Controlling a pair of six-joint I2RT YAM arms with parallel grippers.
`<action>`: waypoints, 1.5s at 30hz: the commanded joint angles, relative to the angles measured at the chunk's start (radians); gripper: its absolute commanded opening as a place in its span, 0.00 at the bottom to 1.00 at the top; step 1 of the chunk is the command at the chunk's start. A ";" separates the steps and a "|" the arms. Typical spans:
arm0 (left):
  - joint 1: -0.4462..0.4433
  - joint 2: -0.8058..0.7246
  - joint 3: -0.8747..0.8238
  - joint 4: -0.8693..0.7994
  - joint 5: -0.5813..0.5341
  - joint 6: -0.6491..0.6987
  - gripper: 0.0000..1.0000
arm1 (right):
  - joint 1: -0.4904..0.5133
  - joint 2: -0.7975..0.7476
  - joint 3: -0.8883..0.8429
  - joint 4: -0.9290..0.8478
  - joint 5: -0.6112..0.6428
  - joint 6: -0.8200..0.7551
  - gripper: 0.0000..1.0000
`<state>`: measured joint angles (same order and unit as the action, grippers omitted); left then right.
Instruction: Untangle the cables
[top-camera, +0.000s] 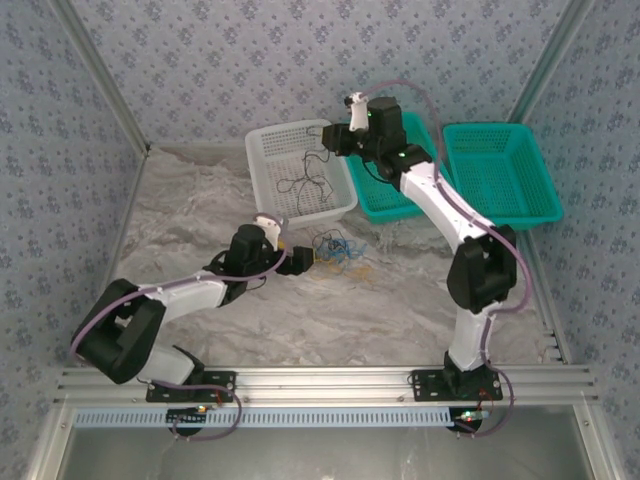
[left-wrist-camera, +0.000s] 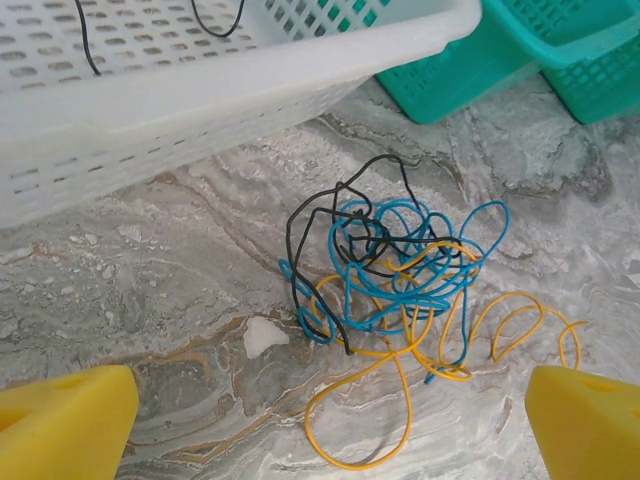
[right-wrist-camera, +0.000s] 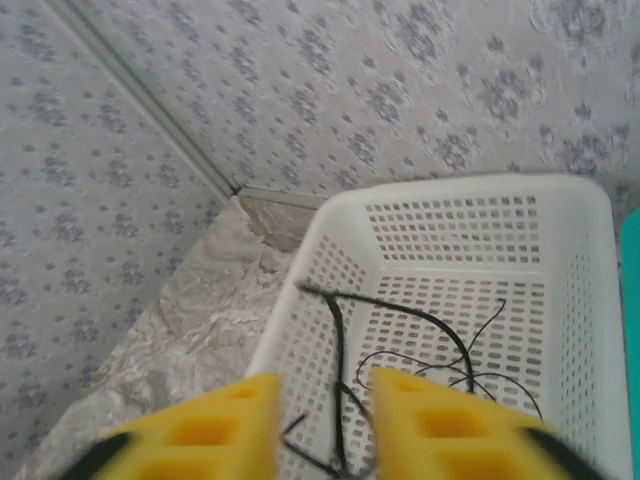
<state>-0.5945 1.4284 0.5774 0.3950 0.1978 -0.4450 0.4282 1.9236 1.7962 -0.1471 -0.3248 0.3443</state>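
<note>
Jaws wide and empty on left gripper (left-wrist-camera: 325, 425); tangled cables (left-wrist-camera: 400, 275) lay at 12 o'clock, near, spread 9-to-3. Left arm nearer. Right gripper (right-wrist-camera: 325, 425) narrowly parted over white basket (right-wrist-camera: 560, 195).

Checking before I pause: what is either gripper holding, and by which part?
Nothing. The left gripper stands wide open short of the tangle; the right gripper, jaws parted, hangs above the white basket, the black cable lying loose in it.
</note>
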 joint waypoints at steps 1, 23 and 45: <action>0.006 0.038 0.074 -0.042 0.019 -0.040 0.99 | 0.011 0.042 0.042 -0.073 0.026 0.010 0.76; -0.093 0.194 0.254 -0.187 -0.248 -0.279 0.99 | 0.028 -0.684 -0.808 -0.263 0.467 0.128 1.00; -0.192 0.215 0.299 -0.292 -0.448 -0.367 0.99 | 0.063 -0.878 -1.270 -0.009 0.250 0.363 0.93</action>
<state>-0.7818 1.6402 0.8474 0.1230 -0.2108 -0.7963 0.4881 1.0473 0.5377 -0.1856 -0.0357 0.6903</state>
